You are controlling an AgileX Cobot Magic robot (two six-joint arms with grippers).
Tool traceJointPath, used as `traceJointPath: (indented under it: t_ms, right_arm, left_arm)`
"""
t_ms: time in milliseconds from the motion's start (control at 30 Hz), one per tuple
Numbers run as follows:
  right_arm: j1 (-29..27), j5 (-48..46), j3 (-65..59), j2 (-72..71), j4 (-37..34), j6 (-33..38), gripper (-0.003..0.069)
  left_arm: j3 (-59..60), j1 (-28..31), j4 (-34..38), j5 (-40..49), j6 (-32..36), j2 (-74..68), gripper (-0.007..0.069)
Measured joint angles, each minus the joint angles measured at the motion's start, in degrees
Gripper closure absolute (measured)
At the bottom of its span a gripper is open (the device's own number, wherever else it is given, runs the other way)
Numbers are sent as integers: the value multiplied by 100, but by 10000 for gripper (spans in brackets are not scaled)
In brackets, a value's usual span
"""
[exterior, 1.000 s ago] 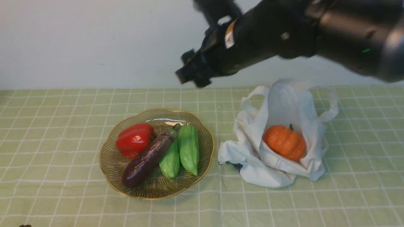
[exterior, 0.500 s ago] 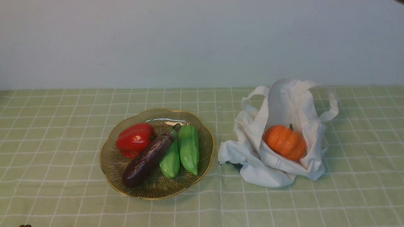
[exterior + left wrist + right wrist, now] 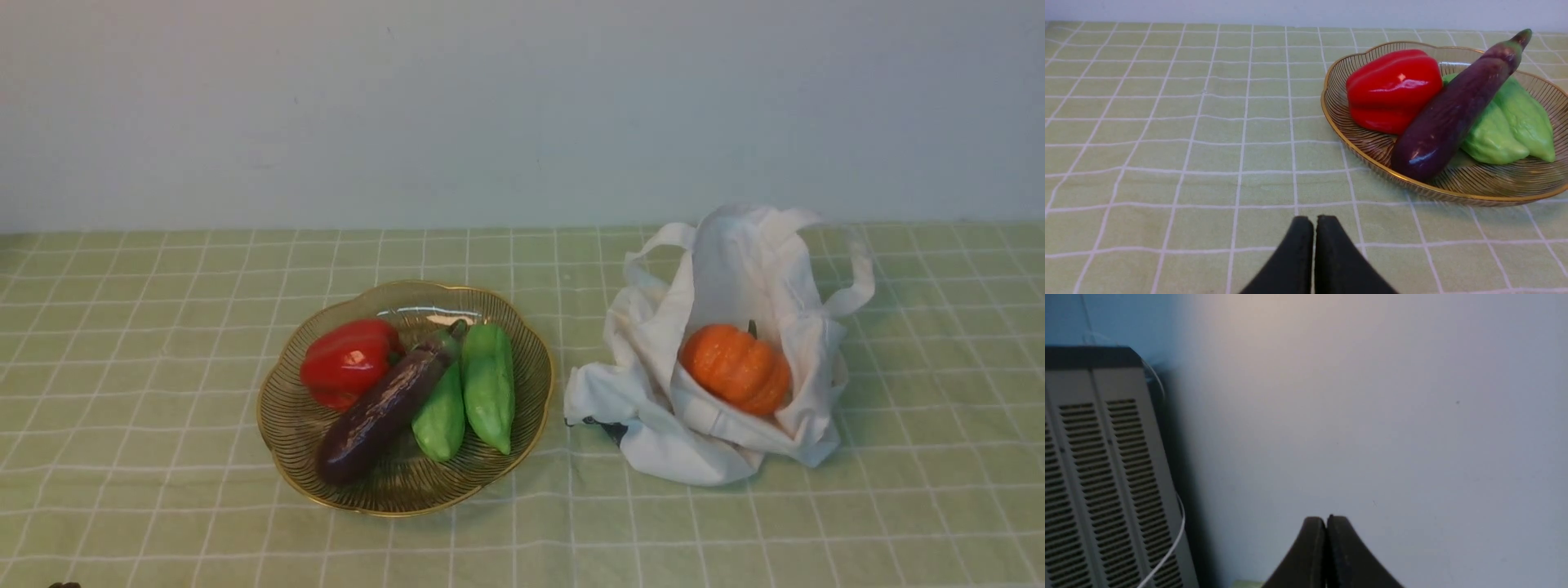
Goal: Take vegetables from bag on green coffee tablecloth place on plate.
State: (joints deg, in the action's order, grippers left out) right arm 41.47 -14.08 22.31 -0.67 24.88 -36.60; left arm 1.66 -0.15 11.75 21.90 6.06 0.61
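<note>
The amber plate (image 3: 286,425) with a gold rim sits on the pale green checked tablecloth (image 3: 163,523). In it lie the dark purple eggplant (image 3: 380,412), a red pepper (image 3: 347,359) and two green vegetables (image 3: 487,384). The white bag (image 3: 735,253) stands to the right of the plate, with the orange pumpkin (image 3: 735,367) resting in its open mouth. Neither arm shows in the front view. My left gripper (image 3: 1314,222) is shut and empty, low over the cloth beside the plate (image 3: 1355,141). My right gripper (image 3: 1326,520) is shut and empty, raised and facing the wall.
A pale wall rises behind the table's far edge. A grey vented unit (image 3: 1094,477) with a white cable stands against the wall in the right wrist view. A small dark part (image 3: 64,585) shows at the bottom left edge of the front view.
The right arm, which crossed the top of the front view a second ago, has pulled out of that view. The plate, the bag and the vegetables have not moved.
</note>
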Motion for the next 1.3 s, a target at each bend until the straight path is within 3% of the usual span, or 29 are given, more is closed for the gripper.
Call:
traceJointPath:
  t_ms: [467, 567, 700, 800, 1067, 1300]
  right_arm:
    - [0, 258, -146, -13, -35, -19, 673]
    - [0, 311, -174, -13, -740, 737, 673]
    - [0, 322, -173, -13, -2156, 2551, 673]
    - [0, 322, -173, -13, -2728, 3267, 673]
    - [-52, 12, -233, -13, -3164, 3790, 673]
    - [-1608, -53, -1065, -13, -3005, 3834, 673]
  left_arm:
    - [0, 0, 5, 0, 0, 0, 629]
    - [0, 0, 5, 0, 0, 0, 629]
    - [0, 0, 5, 0, 0, 0, 629]
    - [0, 0, 5, 0, 0, 0, 629]
    - [0, 0, 5, 0, 0, 0, 629]
    - [0, 0, 5, 0, 0, 0, 629]
